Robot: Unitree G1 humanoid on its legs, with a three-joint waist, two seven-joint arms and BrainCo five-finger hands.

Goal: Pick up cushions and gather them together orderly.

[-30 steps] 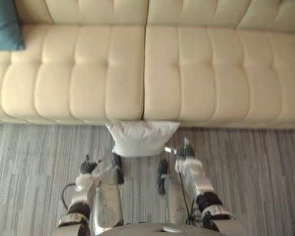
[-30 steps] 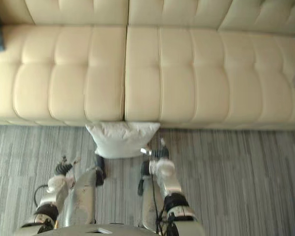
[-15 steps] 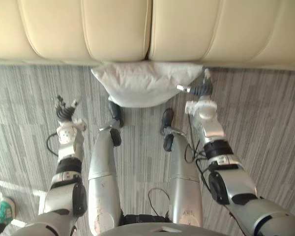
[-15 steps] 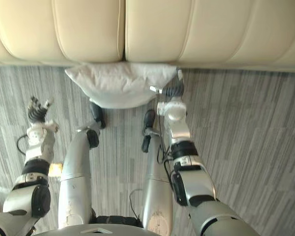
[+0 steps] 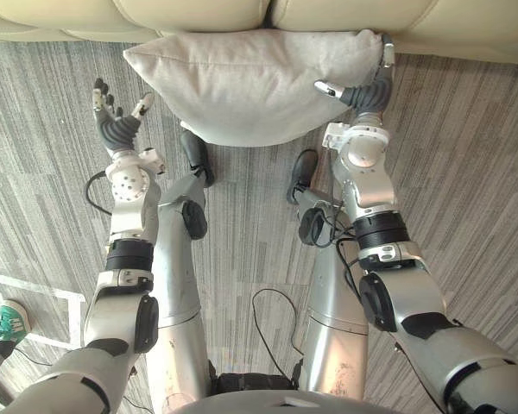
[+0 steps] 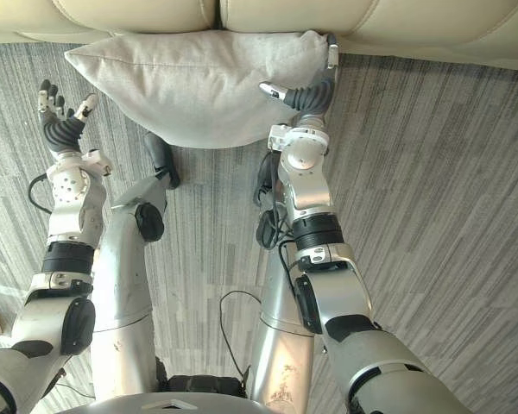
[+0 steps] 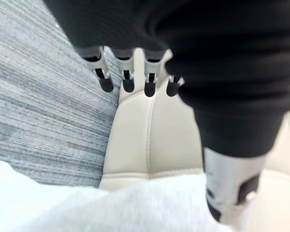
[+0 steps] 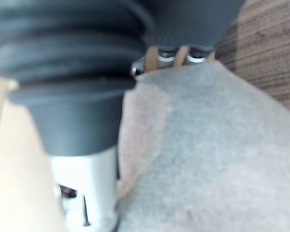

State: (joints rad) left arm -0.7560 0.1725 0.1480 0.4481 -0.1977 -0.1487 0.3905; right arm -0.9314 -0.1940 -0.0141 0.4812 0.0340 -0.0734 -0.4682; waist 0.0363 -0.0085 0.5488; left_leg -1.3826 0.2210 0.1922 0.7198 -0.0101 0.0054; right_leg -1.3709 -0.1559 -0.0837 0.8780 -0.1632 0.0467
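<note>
One pale grey cushion (image 5: 250, 90), flat on the striped grey carpet (image 5: 466, 172), long back edge pushed up against the base of the cream sofa (image 5: 198, 13). Sits between the two hands, nearer the right one.

Right hand (image 5: 369, 93) at the cushion's right corner, touching it, thumb laid over the fabric. In the right wrist view, pale cloth (image 8: 222, 159) close up against the hand and covering the rest of it, so cannot tell whether closed on the corner or merely resting there.

Left hand (image 5: 114, 129) raised over the carpet just beside the cushion's left corner, apart from it, spread and holding nothing. In the left wrist view, straight fingers (image 7: 128, 84) in a row, with carpet and the sofa's cream front beyond them and a strip of the cushion's white cloth along one edge.

Green shoe (image 5: 4, 315) of a person at the edge of the carpet, well behind the left arm.

Against half a second ago: whole view dipped lower and closer, so less sofa on show and the cushion larger, yet lodged at the same seam of the sofa's base. Left hand now nearer the cushion's left corner than before. Right hand at the same right corner as then.
</note>
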